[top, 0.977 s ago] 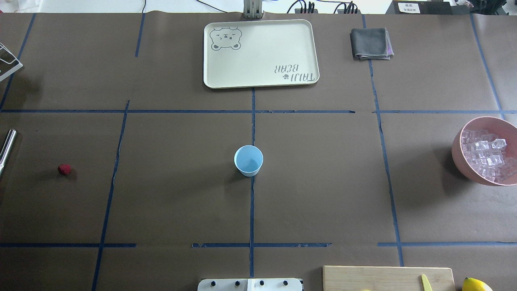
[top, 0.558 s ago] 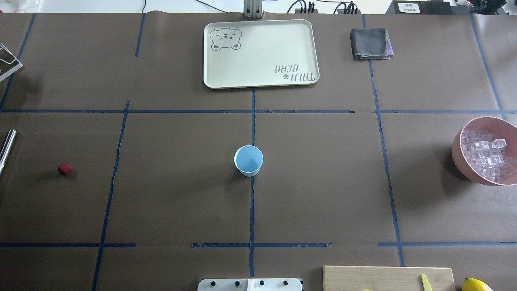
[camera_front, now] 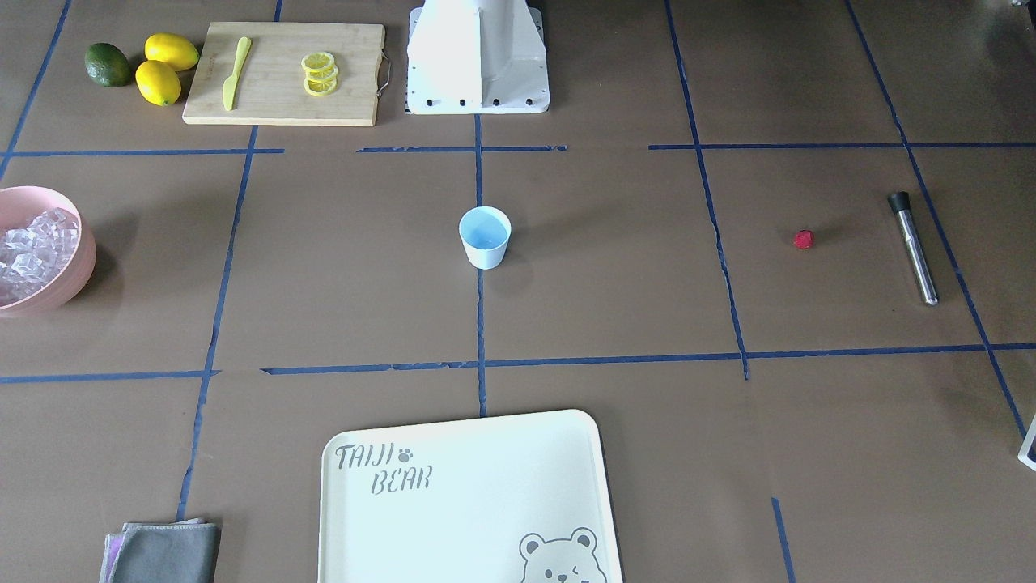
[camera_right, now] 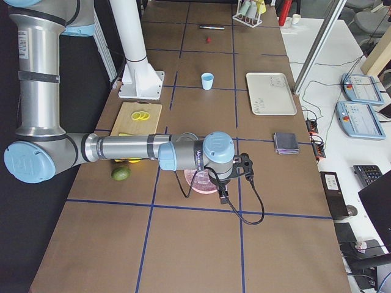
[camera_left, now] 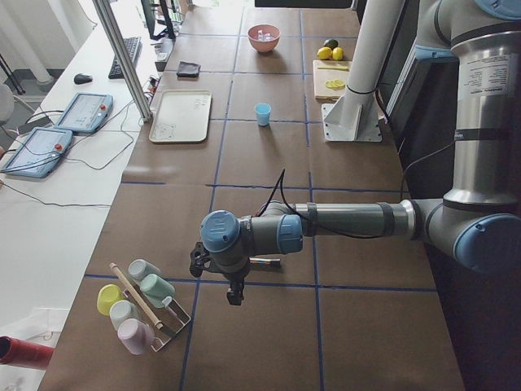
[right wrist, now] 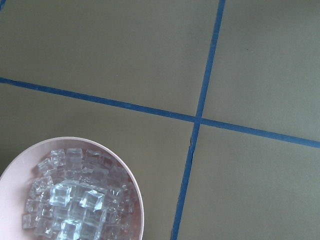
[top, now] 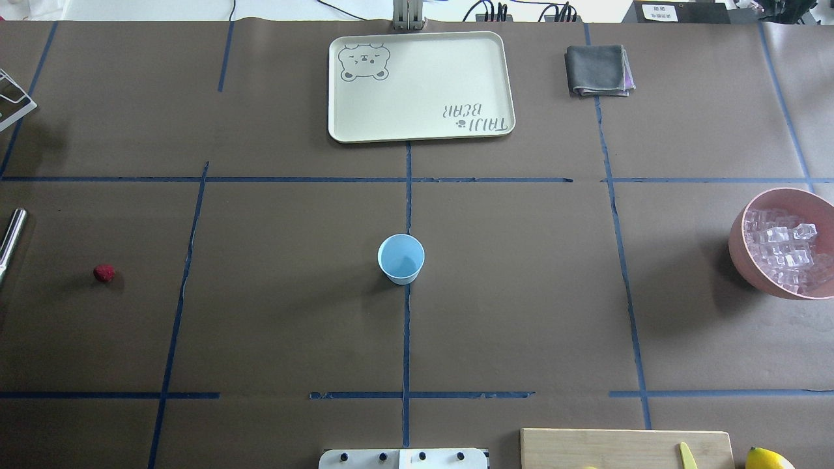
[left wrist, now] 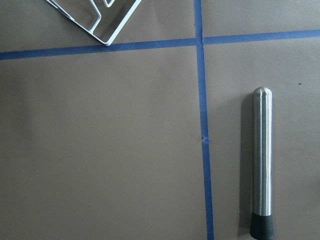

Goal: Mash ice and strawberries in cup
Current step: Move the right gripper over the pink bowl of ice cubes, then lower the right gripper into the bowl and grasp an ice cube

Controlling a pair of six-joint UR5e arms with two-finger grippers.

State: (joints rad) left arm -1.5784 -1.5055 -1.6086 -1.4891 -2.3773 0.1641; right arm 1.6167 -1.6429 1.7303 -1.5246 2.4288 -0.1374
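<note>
The pale blue cup [top: 401,258] stands upright and empty at the table's middle; it also shows in the front view [camera_front: 485,236]. The red strawberry [top: 103,273] lies alone far to the left. The ice [top: 785,251] fills a pink bowl [top: 739,251] at the right edge. The right wrist view shows the ice [right wrist: 75,200] below it. My left gripper [camera_left: 234,295] hangs above a steel muddler [left wrist: 262,165]. My right gripper [camera_right: 224,198] hangs over the bowl. Both are open.
A cream bear tray [top: 420,85] and a folded grey cloth [top: 598,70] lie at the far side. A cutting board [camera_front: 283,73] with lemon slices and a yellow knife, two lemons and a green fruit sit by the robot base. A wire cup rack [camera_left: 138,305] stands at the left end.
</note>
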